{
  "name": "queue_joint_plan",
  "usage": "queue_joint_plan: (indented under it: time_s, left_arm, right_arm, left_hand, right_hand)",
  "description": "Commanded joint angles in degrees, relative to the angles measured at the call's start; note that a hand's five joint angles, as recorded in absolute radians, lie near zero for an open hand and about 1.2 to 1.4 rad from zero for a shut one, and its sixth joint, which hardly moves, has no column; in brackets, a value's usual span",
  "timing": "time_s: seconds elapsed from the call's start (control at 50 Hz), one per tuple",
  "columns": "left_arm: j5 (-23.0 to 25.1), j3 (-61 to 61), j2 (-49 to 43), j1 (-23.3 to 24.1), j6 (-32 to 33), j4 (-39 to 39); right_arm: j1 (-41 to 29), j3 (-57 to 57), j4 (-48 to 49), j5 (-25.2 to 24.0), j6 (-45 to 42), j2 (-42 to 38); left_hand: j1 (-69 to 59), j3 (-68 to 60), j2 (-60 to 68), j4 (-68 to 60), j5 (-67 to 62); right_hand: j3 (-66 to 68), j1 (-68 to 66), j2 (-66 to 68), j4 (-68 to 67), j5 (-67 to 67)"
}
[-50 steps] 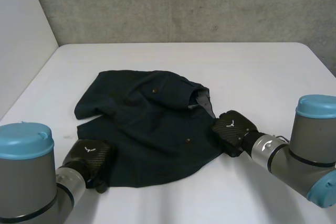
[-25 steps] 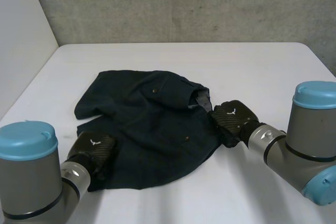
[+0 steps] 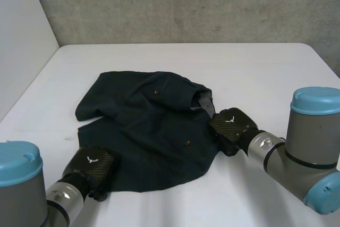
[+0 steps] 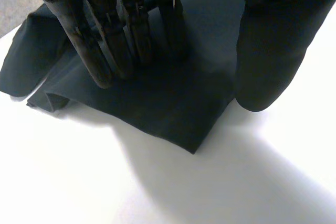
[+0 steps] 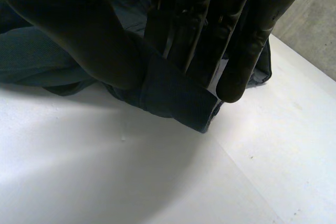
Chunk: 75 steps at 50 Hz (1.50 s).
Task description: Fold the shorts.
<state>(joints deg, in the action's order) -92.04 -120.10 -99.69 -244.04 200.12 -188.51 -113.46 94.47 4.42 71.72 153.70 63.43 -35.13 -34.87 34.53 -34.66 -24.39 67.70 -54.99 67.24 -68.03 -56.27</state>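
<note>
Head view: shorts (image 3: 151, 131) lie rumpled in the middle of the table (image 3: 255, 67); right hand (image 3: 229, 126) has edged inward, now pinching their right-side edge between thumb and fingers, left hand (image 3: 91, 166) lays straight fingers on the near corner, thumb apart, so the fold lift looks close.

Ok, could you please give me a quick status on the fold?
Left robot hand open, fingers flat on near corner of dark navy cloth shorts. Right robot hand pinching a hemmed corner. No obstruction seen.
</note>
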Motion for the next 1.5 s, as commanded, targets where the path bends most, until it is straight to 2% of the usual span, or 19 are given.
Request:
queue_joint_plan:
  time_s: [0.02, 0.18, 0.22, 0.26, 0.28, 0.34, 0.42, 0.58, 0.7, 0.82, 0.96, 1.08, 1.24, 1.34, 1.46, 1.5]
  left_arm:
    - [-0.15, 2.32, -4.55, -0.47, 0.18, -1.16]
    - [-0.15, 4.43, -7.45, -0.64, 0.27, -1.24]
    - [-0.15, 4.61, -7.63, -0.82, 0.27, -1.33]
    - [-0.24, 4.79, -7.63, -0.82, 0.27, -1.42]
    - [-0.24, 4.88, -7.63, -0.82, 0.27, -1.85]
    - [-0.24, 4.96, -7.45, -1.17, 0.27, -2.91]
    - [-0.33, 5.23, -5.61, -1.44, 0.27, -3.18]
    - [-0.07, 8.38, 5.18, -1.52, 0.36, -0.47]
    - [0.11, 14.62, 16.88, -2.23, 0.27, 6.83]
    - [0.63, 25.59, 28.73, -2.49, 0.01, 12.63]
    - [0.9, 37.72, 35.0, -2.84, -0.17, 14.75]
    - [0.46, 44.07, 35.18, -2.58, -0.43, 17.03]
    - [0.64, 45.83, 33.77, -3.19, -2.01, 17.48]
    - [0.99, 44.96, 26.14, -3.81, -2.63, 17.39]
    - [0.99, 45.65, 10.24, -3.81, -2.54, 15.81]
    - [0.9, 47.14, 5.4, -3.9, -2.45, 14.06]
  right_arm:
    - [0.08, 0.28, -0.03, -0.08, -0.07, -0.06]
    - [0.08, 0.37, -0.03, -0.08, -0.07, -0.06]
    - [0.08, 0.37, -0.03, -0.08, -0.16, -0.06]
    - [0.08, 0.37, -0.03, -0.08, -0.16, -0.06]
    - [0.08, 0.37, -0.03, -0.08, -0.16, -0.06]
    - [0.08, 0.37, -0.03, 0.0, -0.16, -0.06]
    - [0.17, 0.37, -0.03, 0.09, -0.16, 0.02]
    - [0.26, -0.86, -3.19, 0.0, 0.19, 2.04]
    - [0.78, -4.54, -11.35, 0.09, -0.07, 12.65]
    - [0.78, -10.79, -14.88, 0.18, 1.59, 25.14]
    - [0.87, -20.54, -15.23, 1.32, 10.12, 35.96]
    - [0.87, -25.82, -15.85, 2.99, 12.93, 39.31]
    - [0.87, -26.44, -16.99, 6.06, 12.59, 37.91]
    - [0.52, -26.27, -18.49, 7.47, 11.45, 30.36]
    - [0.08, -27.14, -17.87, 8.62, 9.16, 20.08]
    - [0.08, -29.51, -17.17, 9.75, 8.37, 14.2]
  left_hand:
    - [-4.35, -4.61, 4.96, -4.82, -5.09]
    - [-5.53, -5.79, 6.13, -6.0, -6.27]
    - [-10.22, -10.47, 10.82, -10.69, -10.96]
    - [-16.6, -16.85, 17.2, -17.07, -17.34]
    - [-28.29, -28.55, 28.89, -28.76, -29.03]
    - [-44.84, -45.09, 45.44, -45.31, -45.58]
    - [-44.87, -45.13, 45.47, -45.34, -45.61]
    - [-44.87, -45.13, 45.47, -45.34, -45.61]
    - [-44.87, -45.13, 45.47, -45.34, -45.61]
    - [-44.87, -45.13, 45.47, -45.34, -45.61]
    - [-44.87, -45.13, 45.47, -45.34, -45.61]
    - [-44.87, -45.13, 45.47, -45.34, -45.61]
    - [-44.87, -45.13, 45.47, -45.34, -45.61]
    - [-44.87, -45.13, 45.47, -45.34, -45.61]
    - [-44.87, -45.13, 45.47, -45.34, -45.61]
    - [-44.87, -45.13, 45.47, -45.34, -45.61]
  right_hand:
    - [12.3, -25.01, 12.76, -11.97, -13.73]
    - [12.3, -25.01, 12.76, -11.97, -13.73]
    - [12.3, -25.01, 12.76, -11.97, -13.73]
    - [12.3, -25.01, 12.76, -11.97, -13.73]
    - [12.3, -25.01, 12.76, -11.97, -13.73]
    - [12.3, -25.01, 12.76, -11.97, -13.73]
    - [12.3, -25.01, 12.76, -11.97, -13.73]
    - [12.3, -25.01, 12.76, -11.97, -13.73]
    - [12.3, -25.01, 12.76, -11.97, -13.73]
    - [12.3, -25.01, 12.76, -11.97, -13.73]
    - [12.3, -25.01, 12.76, -11.97, -13.73]
    - [12.3, -25.01, 12.76, -11.97, -13.73]
    - [12.3, -25.01, 12.76, -11.97, -13.73]
    - [12.3, -25.01, 12.76, -11.97, -13.73]
    - [12.3, -25.01, 12.76, -11.97, -13.73]
    - [12.3, -25.01, 12.76, -11.97, -13.73]
